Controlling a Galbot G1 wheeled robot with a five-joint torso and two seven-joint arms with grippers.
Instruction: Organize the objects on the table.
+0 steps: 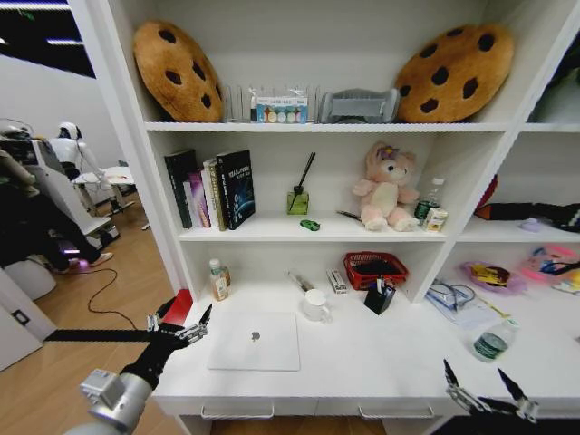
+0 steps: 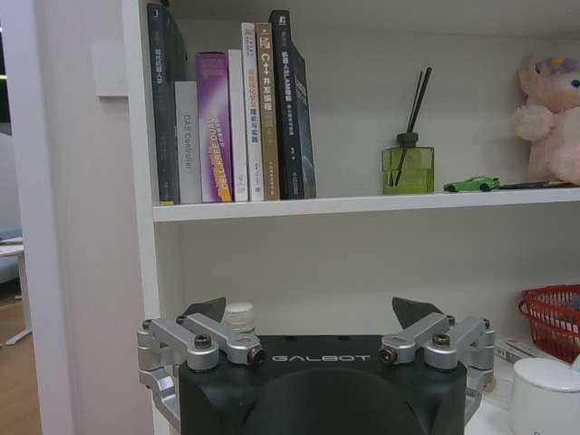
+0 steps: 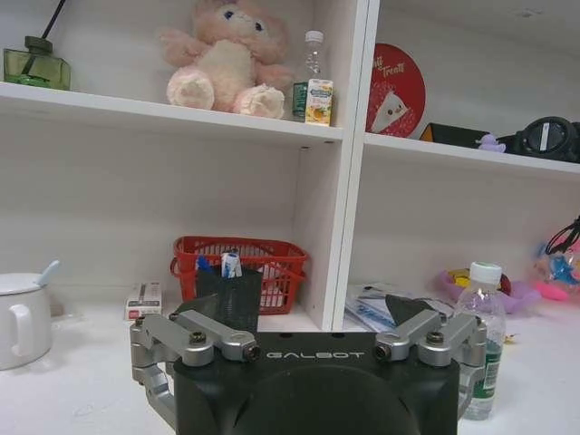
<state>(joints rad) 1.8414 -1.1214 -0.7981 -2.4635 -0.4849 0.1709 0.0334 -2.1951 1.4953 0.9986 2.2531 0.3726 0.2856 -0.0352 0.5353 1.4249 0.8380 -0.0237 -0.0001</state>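
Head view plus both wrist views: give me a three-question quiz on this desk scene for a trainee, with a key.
1. True or false: the closed silver-white laptop lies flat on the long white desk top, beside the left end effector.
2. Multiple choice: what stands just behind the black pen holder? A) the pink plush toy B) the red mesh basket C) the row of books
3. Short answer: which object stands nearest the right end effector?

Key:
1. True; the end effector hovers open at the desk's left edge.
2. B, the red mesh basket.
3. The clear plastic water bottle with a green label; this end effector is open too.
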